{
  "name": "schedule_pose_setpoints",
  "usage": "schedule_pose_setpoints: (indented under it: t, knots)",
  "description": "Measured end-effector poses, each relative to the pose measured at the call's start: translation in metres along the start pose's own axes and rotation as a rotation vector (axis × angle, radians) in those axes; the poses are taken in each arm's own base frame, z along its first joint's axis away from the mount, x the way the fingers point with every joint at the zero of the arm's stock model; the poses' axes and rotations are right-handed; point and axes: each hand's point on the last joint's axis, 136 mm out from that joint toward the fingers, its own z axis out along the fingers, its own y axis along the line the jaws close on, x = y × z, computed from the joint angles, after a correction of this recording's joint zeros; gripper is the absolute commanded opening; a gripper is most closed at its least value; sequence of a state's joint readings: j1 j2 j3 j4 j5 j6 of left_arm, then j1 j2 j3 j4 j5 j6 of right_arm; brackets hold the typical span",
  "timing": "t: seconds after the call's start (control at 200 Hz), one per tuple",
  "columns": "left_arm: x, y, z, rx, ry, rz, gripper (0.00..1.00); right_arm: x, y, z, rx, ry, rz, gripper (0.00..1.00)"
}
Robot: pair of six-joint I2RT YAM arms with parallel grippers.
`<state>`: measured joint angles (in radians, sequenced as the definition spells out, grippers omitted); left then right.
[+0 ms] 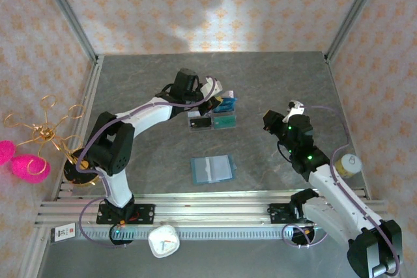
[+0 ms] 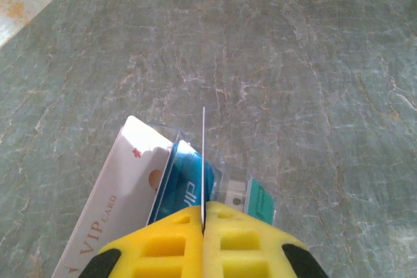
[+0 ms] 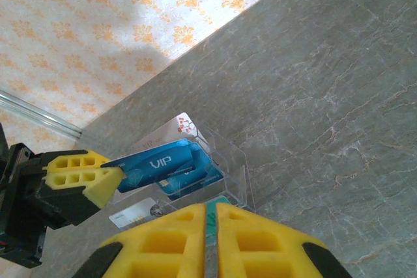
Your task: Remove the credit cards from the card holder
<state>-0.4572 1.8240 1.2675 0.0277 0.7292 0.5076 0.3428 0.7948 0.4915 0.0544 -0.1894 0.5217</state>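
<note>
Left jaws clamped on 1 blue credit card (image 3: 156,164) at 1 clear tray (image 3: 242,172); right jaws nearly together. 1 card holder (image 1: 212,168) open on worktop (image 1: 273,76), nearer arms than tray.

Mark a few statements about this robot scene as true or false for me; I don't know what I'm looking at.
1. The card holder lies open on the table, away from both arms. True.
2. The left gripper is spread wide. False: it is shut on a blue card.
3. A white card reads VIP CARD. True.
4. The clear tray has nothing in it. False: it holds a teal-green card, among others.
</note>
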Motion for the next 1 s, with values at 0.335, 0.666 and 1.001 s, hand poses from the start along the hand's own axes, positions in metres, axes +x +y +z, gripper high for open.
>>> schedule_pose_setpoints:
  t: [0.335, 0.666, 1.001]
  knots:
    - [-0.007, 0.007, 0.006, 0.004, 0.008, 0.048, 0.00, 0.001, 0.001, 0.000, -0.008, 0.007, 0.001, 0.11]
    - [0.019, 0.003, 0.017, 0.058, 0.109, 0.055, 0.00, 0.000, 0.001, 0.001, -0.009, 0.005, 0.003, 0.11]
    - [0.020, 0.008, 0.018, 0.047, 0.134, 0.057, 0.09, 0.003, 0.004, 0.003, -0.027, 0.023, 0.003, 0.12]
